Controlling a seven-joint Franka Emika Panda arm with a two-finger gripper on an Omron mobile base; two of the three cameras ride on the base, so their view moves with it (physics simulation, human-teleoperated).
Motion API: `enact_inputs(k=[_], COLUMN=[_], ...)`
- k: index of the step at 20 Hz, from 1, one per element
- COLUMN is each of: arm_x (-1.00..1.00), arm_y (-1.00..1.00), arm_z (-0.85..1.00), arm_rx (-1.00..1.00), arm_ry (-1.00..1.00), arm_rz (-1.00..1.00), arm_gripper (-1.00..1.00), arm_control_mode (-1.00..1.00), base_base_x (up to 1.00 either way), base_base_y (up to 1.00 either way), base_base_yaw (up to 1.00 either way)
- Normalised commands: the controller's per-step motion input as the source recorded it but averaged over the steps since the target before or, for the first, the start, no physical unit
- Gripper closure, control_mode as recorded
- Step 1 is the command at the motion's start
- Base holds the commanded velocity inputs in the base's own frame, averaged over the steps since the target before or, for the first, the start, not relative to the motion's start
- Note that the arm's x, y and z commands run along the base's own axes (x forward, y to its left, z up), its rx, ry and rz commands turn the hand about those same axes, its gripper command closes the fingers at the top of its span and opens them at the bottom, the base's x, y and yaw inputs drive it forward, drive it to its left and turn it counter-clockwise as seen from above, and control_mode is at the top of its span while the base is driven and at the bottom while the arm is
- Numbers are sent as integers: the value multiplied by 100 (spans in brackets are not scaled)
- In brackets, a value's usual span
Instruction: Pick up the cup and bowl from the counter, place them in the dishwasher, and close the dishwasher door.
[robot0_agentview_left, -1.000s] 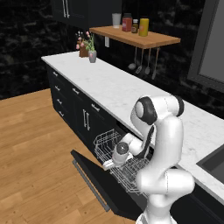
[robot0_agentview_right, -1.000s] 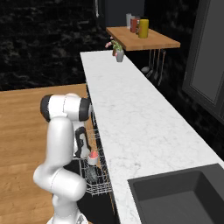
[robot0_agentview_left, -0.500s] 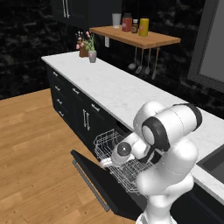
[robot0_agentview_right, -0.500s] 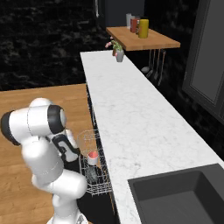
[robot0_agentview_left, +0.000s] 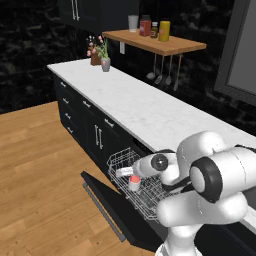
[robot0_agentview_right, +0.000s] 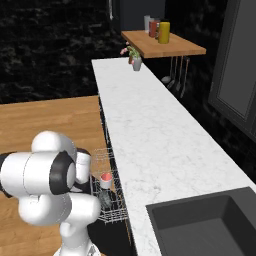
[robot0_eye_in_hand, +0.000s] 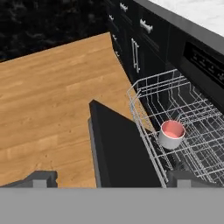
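The cup, white with a red inside, stands upright in the dishwasher's white wire rack; it also shows as cup and cup. Just beside it in the rack lies the grey bowl. The black dishwasher door hangs open and flat, its bar handle along the outer edge. My gripper hovers above the door, open, fingers spread wide with nothing between them. The white marble counter runs above.
Wooden floor spreads to the left of the open door. Dark drawers with silver handles flank the dishwasher. A potted plant stands at the counter's far end, jars on a wall shelf, and a sink nearby.
My arm has swung round and folded close to its base. The cup and bowl stay in the rack and the door stays down.
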Motion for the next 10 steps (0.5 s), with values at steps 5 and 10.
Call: enact_inputs(k=[5,10], arm_x=[-3,-4], arm_y=[49,44], arm_z=[100,100], arm_rx=[7,-3], arm_ry=[17,39], arm_rz=[-8,-7], arm_gripper=[-100,-100], arm_control_mode=[-100,-100], base_base_x=[0,0], base_base_y=[0,0], base_base_yaw=[0,0])
